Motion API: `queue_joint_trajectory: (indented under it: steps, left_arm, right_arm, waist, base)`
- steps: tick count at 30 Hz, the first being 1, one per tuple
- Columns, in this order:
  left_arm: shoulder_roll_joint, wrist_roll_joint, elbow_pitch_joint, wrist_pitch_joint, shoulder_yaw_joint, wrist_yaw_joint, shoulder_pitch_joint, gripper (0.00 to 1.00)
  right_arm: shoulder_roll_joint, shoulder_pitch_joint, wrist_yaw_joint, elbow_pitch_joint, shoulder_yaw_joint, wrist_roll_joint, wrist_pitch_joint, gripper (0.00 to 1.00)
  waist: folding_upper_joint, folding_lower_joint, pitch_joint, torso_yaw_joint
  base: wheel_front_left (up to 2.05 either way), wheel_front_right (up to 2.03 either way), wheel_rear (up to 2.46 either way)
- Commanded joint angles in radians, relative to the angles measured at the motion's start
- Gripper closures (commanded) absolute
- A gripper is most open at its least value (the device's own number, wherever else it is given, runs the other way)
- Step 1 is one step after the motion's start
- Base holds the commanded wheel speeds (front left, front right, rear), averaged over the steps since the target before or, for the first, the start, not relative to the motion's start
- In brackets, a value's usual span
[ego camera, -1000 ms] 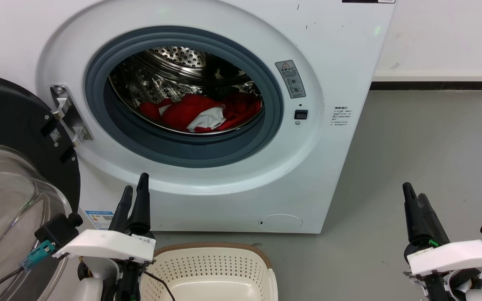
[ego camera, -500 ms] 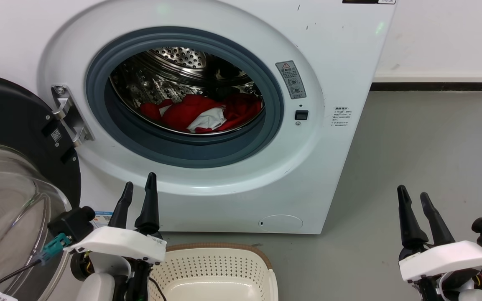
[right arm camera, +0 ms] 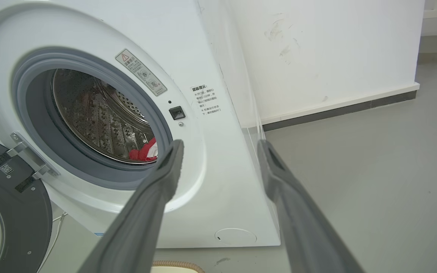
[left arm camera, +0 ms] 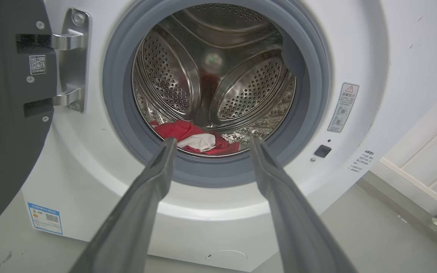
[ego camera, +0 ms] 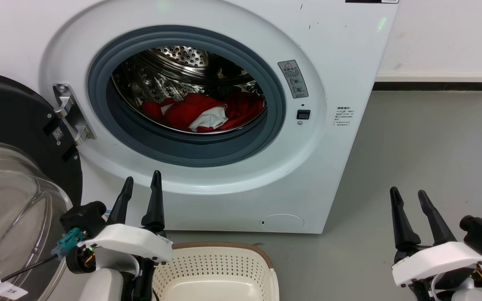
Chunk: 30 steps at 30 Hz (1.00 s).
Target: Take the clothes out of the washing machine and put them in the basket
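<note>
Left gripper point(ego camera: 142, 177) and right gripper point(ego camera: 407, 191) spread, empty; clothes point(ego camera: 201, 113) lie ahead of and above the left one, inside the washing machine point(ego camera: 328, 62), calling for a deep reach before pinching

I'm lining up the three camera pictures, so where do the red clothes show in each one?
Head view: the clothes lie upper middle, low in the drum.
Left wrist view: centre, between the left pincer's fingertips.
Right wrist view: left of centre, a red scrap beside one fingertip of the right pincer.
Shared landmark: the warning sticker right of the porthole.
</note>
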Motion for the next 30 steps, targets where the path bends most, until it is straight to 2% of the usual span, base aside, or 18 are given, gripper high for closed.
queue_joint_trajectory:
  steps: [1,30]
  left_arm:
    - [0.005,0.022,-0.004,-0.009,-0.004,0.003,-0.02,0.0]
    - [0.024,0.29,0.047,-0.075,-0.028,0.023,-0.059,0.0]
  right_arm:
    - [-0.004,0.0,0.0,-0.014,-0.001,-0.022,-0.002,0.0]
    - [-0.004,0.018,0.0,-0.027,-0.008,-0.298,-0.028,0.0]
  waist:
    - [-0.0001,0.0,0.0,0.0]
    - [-0.0001,0.0,0.007,0.013]
  base:
    - [0.0,0.0,0.0]
    - [0.0,0.0,0.0]
